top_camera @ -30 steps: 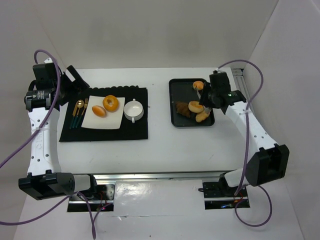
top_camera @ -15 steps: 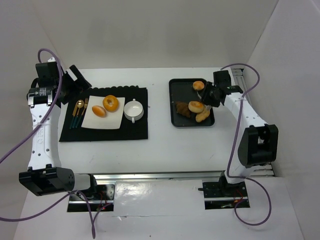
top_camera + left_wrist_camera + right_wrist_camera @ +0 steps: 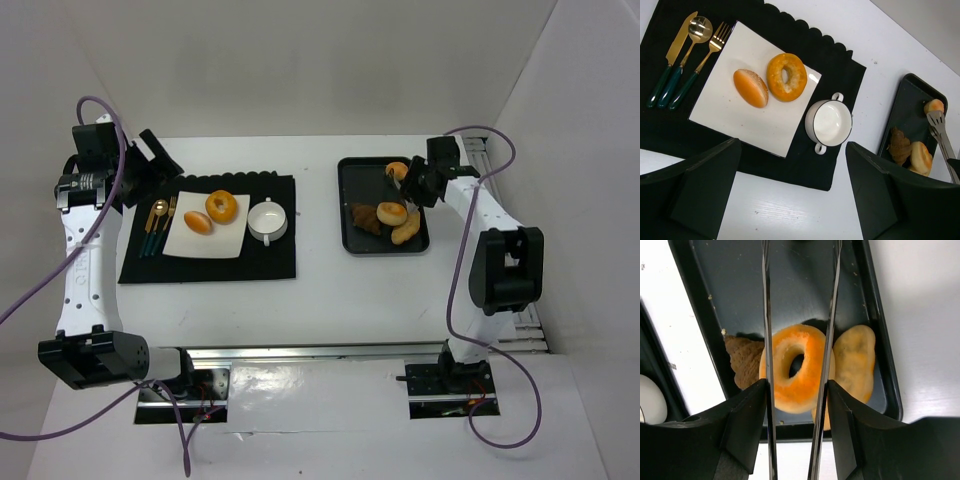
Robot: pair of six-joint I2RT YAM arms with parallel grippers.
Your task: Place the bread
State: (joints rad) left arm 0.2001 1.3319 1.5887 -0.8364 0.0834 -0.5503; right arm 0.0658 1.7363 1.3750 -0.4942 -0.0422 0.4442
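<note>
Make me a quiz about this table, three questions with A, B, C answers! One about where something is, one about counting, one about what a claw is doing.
1. Where does the white two-handled cup stand?
A. in the black tray
B. on the black scalloped mat, beside the white square plate
C. on the white square plate

2. How many bread pieces lie on that plate?
A. one
B. four
C. two

3. What is the left claw doing?
A. open, holding nothing
B. squeezing the gold fork
C. gripping a bun

Answers:
1 B, the cup sits on the mat just off the plate's edge.
2 C, a golden ring-shaped doughnut and an oval orange bun.
3 A, its black fingers stand wide apart with nothing between.
</note>
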